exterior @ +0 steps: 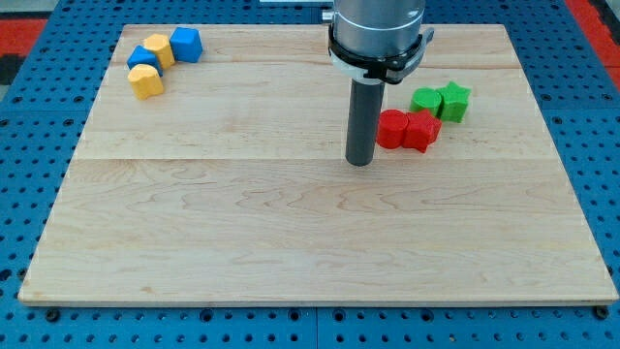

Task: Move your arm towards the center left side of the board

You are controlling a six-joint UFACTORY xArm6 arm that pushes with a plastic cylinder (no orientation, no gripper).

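Observation:
My tip [359, 162] rests on the wooden board [242, 233] a little right of the middle. Just to its right lie a red round block [391, 128] and a red star-like block [421, 131], touching each other. Behind them are a green block [425, 100] and a green star block [453, 100]. At the view's top left sit a blue block [186, 44], a yellow block [160, 48], a second blue block [142, 58] and a yellow heart-like block [146, 81], packed in a curved row.
The board lies on a blue perforated table [29, 145]. The arm's grey wrist [378, 29] hangs over the board's top middle. Red matting [24, 29] shows at the view's top corners.

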